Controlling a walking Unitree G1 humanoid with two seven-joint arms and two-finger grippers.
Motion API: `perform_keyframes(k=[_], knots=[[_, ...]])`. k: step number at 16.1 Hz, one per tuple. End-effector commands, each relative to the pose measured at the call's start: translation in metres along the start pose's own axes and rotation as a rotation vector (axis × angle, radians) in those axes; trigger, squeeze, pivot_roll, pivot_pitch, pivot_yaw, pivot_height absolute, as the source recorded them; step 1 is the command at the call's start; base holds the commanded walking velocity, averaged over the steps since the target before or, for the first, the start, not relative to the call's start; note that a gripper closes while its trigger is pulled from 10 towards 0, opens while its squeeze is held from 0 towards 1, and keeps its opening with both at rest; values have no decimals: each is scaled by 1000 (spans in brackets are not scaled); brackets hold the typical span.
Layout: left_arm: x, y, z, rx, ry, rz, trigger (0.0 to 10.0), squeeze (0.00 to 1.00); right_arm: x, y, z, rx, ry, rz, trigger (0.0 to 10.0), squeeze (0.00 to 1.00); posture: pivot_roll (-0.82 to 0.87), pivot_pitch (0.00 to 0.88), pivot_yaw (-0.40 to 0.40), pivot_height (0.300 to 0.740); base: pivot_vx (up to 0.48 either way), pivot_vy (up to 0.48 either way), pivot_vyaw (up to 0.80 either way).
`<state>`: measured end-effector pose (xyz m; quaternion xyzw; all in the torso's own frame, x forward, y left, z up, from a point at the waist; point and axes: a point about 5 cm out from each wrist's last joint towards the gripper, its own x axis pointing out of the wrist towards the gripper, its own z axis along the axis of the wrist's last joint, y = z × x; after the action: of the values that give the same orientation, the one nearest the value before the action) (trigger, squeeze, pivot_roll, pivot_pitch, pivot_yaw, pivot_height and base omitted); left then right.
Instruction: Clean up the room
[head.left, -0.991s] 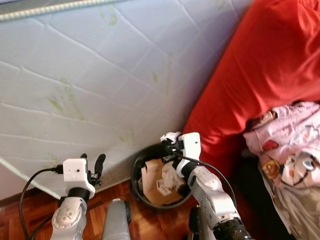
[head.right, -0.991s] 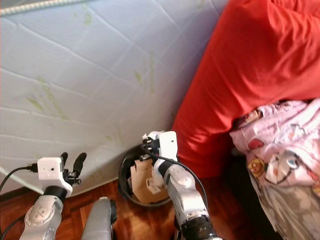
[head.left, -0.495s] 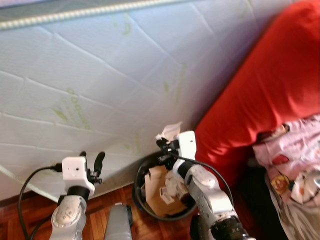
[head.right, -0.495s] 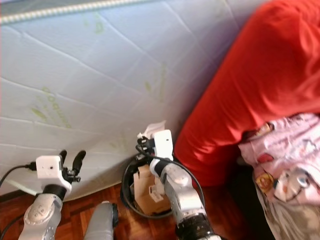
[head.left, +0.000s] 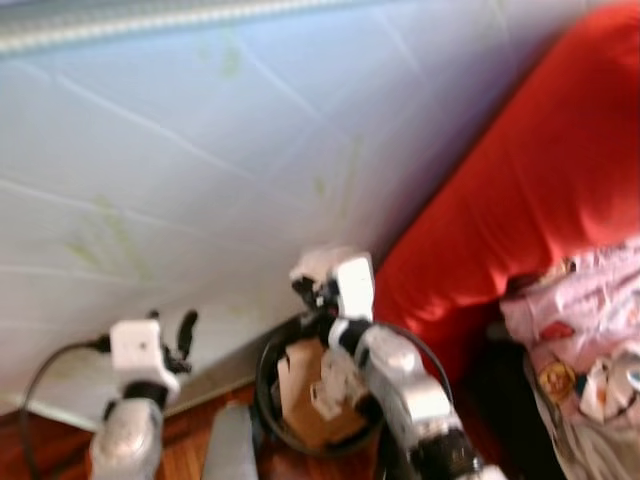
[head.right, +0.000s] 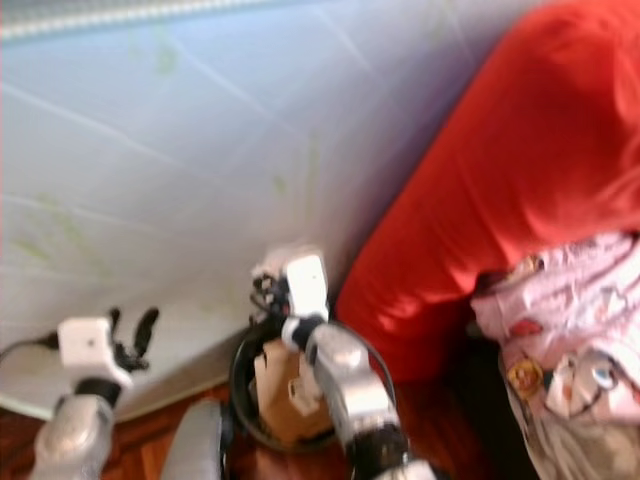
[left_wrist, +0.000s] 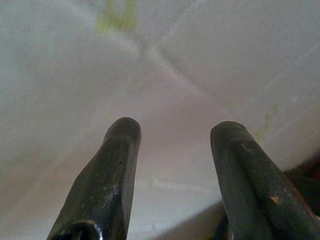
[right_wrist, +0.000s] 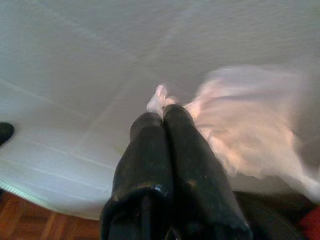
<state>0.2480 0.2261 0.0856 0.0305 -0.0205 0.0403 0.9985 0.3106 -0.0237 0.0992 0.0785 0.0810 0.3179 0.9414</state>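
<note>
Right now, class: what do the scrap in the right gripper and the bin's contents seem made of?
The scrap pinched in the right gripper looks like thin white tissue or paper: crumpled, soft-edged, though blurred. The black bin holds what looks like matte brown cardboard, flat and folded.

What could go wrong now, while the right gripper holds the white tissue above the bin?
1. The right gripper pinches only a corner of the tissue, which hangs loose beside its fingers; it may slip out early.
2. The gripper is above the bin's rim at the mattress side, so the light tissue could drift down outside it.
3. The bin already holds cardboard, so the tissue may rest on top and fall off.
</note>
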Motion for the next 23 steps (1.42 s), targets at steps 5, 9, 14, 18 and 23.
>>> perform_keyframes(k=[5, 9, 14, 18, 23], knots=[[-9, -7, -2, -20, 18, -15, 10000, 0, 7, 2, -26, 17, 170, 28, 10000, 0, 179, 253, -70, 585, 0, 0, 0], [-17, 0, 5, -2, 11, 1, 10000, 0, 25, 2, -30, 18, 274, -11, 10000, 0, 198, 330, -96, 585, 0, 0, 0], [-30, 1, 20, -2, -15, 42, 10000, 0, 22, -5, -48, 21, 368, -104, 10000, 0, 239, 432, -149, 585, 0, 0, 0], [-43, -5, 22, -20, -8, 49, 10000, 0, 11, -12, -63, 134, 394, -172, 10000, 0, 241, 479, -172, 585, 0, 0, 0], [-58, -9, 26, -29, 21, 69, 10000, 0, 8, -9, -70, 130, 368, -150, 10000, 0, 264, 535, -196, 585, 0, 0, 0]])
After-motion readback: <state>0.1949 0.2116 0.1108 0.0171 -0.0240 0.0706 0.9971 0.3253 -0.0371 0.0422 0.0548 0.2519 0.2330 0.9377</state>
